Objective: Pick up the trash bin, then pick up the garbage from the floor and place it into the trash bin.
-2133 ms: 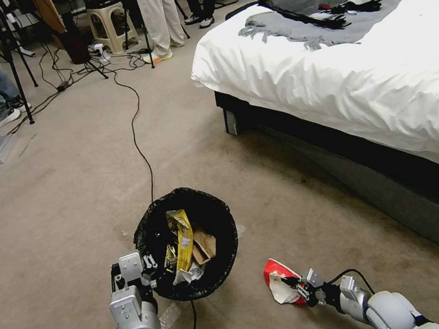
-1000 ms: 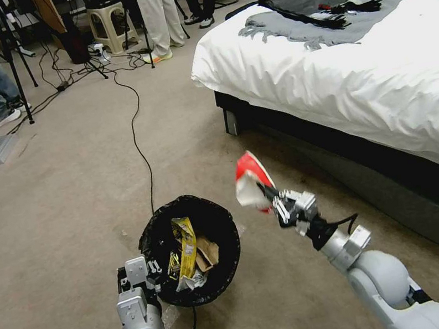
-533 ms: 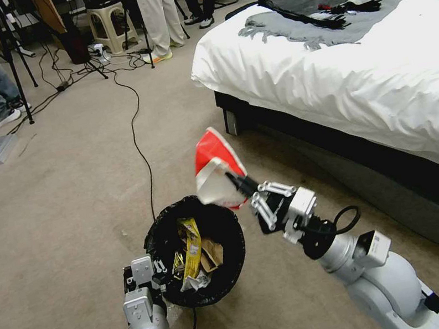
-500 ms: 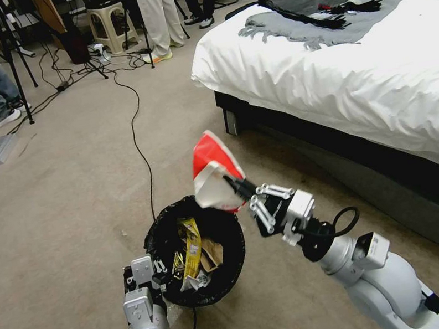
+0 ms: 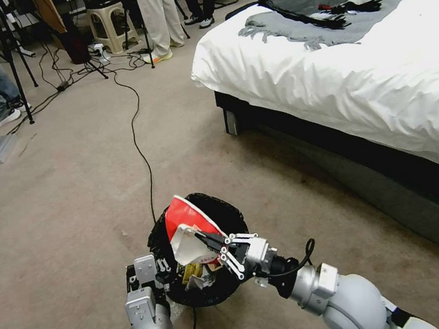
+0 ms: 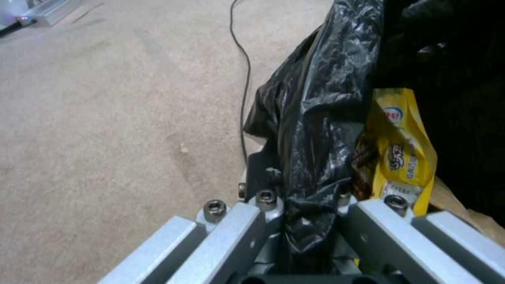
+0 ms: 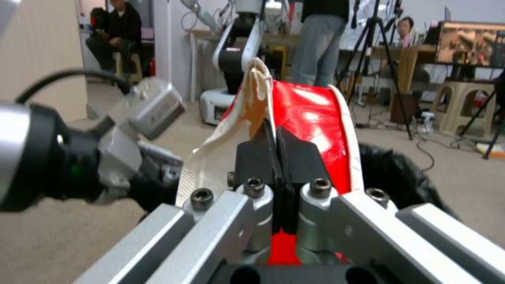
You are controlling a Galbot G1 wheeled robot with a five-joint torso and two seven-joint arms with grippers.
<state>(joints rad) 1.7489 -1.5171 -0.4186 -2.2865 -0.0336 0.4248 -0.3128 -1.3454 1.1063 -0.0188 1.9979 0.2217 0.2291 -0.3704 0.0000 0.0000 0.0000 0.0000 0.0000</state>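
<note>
**Red carton held over the bin, not yet dropped**

Head view: the trash bin [image 5: 202,246], lined with a crinkly black bag, sits in front of the robot, and the left hand [image 5: 151,274] grips its near rim on the robot's left side. The right hand [image 5: 210,240] reaches across the bin's mouth, its fingers pressed together on the flattened red carton [image 5: 189,237], which stands tilted above the opening with its white inner face turned toward the camera. Beneath it, part of a yellow snack wrapper [image 5: 191,273] and some pale scraps already lie in the bin. A black cable [image 5: 140,144] runs across the carpet toward the bin, and the bed [image 5: 362,79] stands well apart on the right. No loose litter is plain on the carpet visible here.

Left wrist view: the left hand's fingers [image 6: 263,197] pinch the folded black liner [image 6: 315,130] at the rim. The yellow snack wrapper [image 6: 402,154] lies just inside, with brown paper [image 6: 463,209] beside it.

Right wrist view: the right hand's fingertips [image 7: 276,154] are clamped on the carton [image 7: 310,130], with the bin's black rim [image 7: 400,173] behind.

By my judgement the bin pickup is done and several pieces are in; this carton awaits release, and whether more garbage lies elsewhere cannot be told.
</note>
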